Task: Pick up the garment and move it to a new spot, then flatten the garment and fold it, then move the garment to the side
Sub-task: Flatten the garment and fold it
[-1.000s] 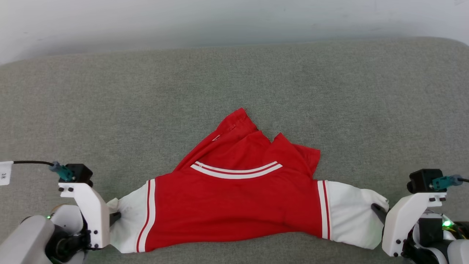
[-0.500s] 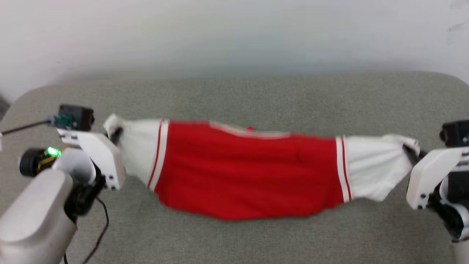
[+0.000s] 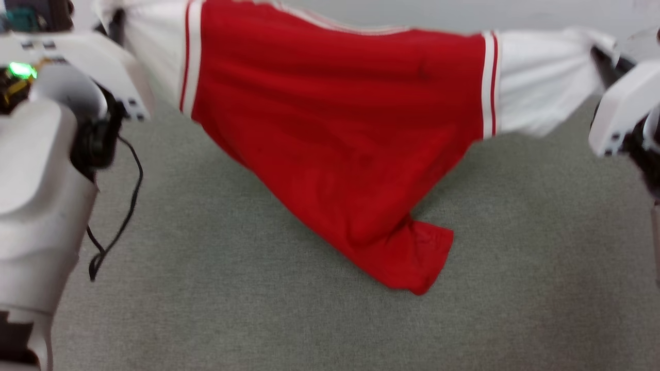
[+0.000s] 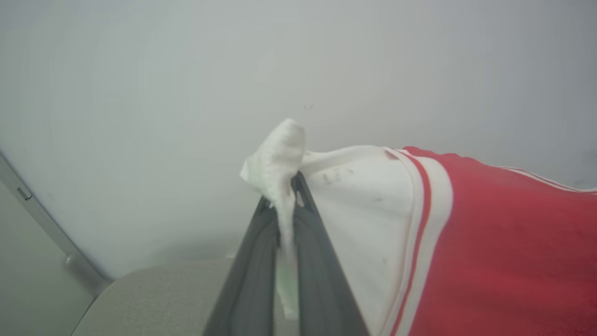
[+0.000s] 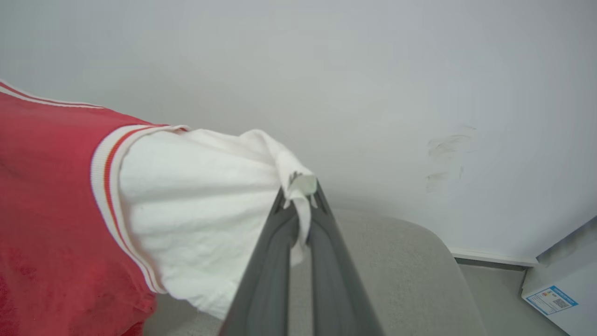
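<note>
The garment (image 3: 330, 129) is a red shirt with white, red-striped sleeves, and it hangs stretched in the air between my two arms. Its red body sags to a corner near the grey surface (image 3: 289, 319). At the upper left my left gripper (image 3: 117, 23) is shut on the white left sleeve (image 4: 364, 214), which bunches out between its fingertips (image 4: 301, 184). The right gripper (image 3: 600, 54), at the upper right, is shut on the white right sleeve (image 5: 200, 210), a fold of it pinched at the tips (image 5: 298, 186).
A grey upholstered surface spreads below the shirt, with a pale wall (image 5: 326, 70) behind it. A black cable (image 3: 116, 226) dangles from my left arm. A white box with a label (image 5: 557, 298) stands low on the right beside the cushion's rounded corner.
Both grippers have risen with the sleeves, lifting the shirt off the surface so it hangs between them. My left gripper closed on its sleeve. The head camera has also shifted.
</note>
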Controlling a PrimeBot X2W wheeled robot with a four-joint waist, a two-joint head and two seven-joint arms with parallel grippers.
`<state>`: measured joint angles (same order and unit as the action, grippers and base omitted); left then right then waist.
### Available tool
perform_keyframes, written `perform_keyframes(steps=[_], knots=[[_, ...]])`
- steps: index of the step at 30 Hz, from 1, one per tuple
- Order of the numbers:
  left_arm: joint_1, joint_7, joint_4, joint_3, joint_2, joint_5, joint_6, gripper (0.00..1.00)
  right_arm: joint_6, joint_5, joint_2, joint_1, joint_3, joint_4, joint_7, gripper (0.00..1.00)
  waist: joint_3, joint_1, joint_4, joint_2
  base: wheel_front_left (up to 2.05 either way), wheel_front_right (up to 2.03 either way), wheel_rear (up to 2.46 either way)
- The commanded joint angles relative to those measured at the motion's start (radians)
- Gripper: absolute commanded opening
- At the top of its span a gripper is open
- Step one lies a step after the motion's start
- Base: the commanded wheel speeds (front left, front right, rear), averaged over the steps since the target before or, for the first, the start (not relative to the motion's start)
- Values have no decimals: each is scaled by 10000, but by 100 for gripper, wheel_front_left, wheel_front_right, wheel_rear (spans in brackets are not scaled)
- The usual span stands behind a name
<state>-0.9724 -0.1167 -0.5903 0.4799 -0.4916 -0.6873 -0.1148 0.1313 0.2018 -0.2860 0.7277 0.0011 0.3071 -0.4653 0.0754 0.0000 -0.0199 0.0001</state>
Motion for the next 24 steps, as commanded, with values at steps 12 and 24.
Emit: perform_keyframes(steps=[12,24], knots=[[-3915,1202,-1206,-193,296,705,235,0,-11,-622,-128,4646,440,1611,1458,0,2786,0,-269,-1,0,0,0],[-6844,2334,-1757,-505,304,935,476,0,-11,-1141,10,8457,1108,3011,3167,0,4434,0,-418,-1,0,0,0]])
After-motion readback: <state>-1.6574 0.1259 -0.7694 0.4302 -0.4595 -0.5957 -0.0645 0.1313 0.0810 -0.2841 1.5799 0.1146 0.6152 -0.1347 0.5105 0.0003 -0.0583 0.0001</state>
